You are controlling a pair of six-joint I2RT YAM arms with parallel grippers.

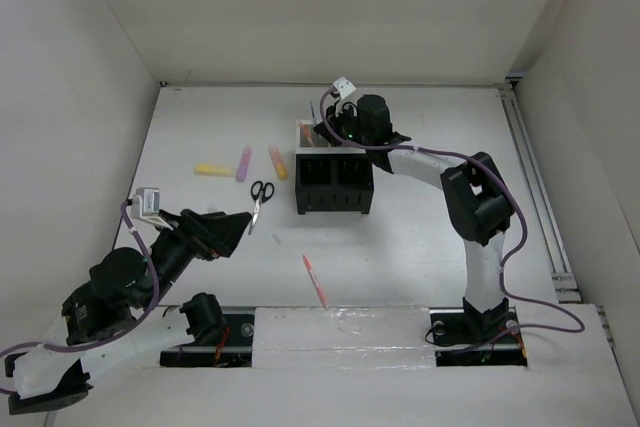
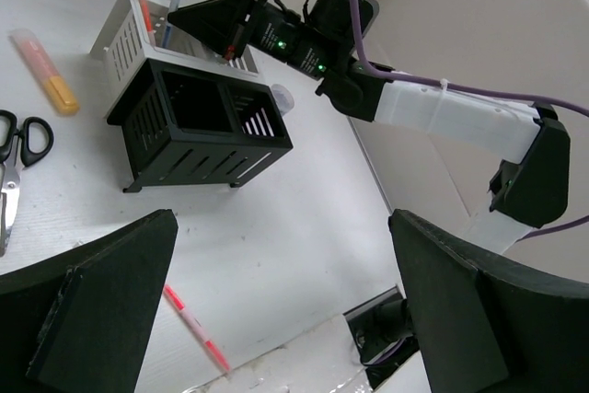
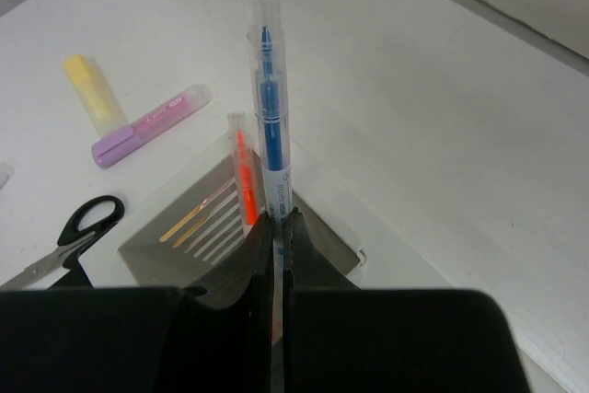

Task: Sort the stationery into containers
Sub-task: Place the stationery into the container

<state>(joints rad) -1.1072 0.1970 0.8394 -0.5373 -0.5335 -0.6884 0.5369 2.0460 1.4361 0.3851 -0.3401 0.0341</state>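
Note:
My right gripper [image 3: 279, 218] is shut on a blue pen [image 3: 270, 135], which stands upright over a white compartment [image 3: 331, 218] of the containers. An orange pen [image 3: 244, 172] stands inside that compartment. From above, this gripper [image 1: 325, 125] hovers at the back left of the container block [image 1: 335, 182]. My left gripper [image 1: 243, 227] is open and holds nothing, just left of the black-handled scissors [image 1: 260, 195]. Yellow [image 1: 212, 169], pink [image 1: 243, 162] and orange [image 1: 277, 162] highlighters lie left of the block. A red pen [image 1: 316, 280] lies near the front edge.
The left wrist view shows the black compartments [image 2: 198, 126], a small round grey item [image 2: 281, 96] behind them, and the right arm [image 2: 460, 117] reaching over. White walls enclose the table on three sides. Both arm bases [image 1: 210, 322] sit at the near edge.

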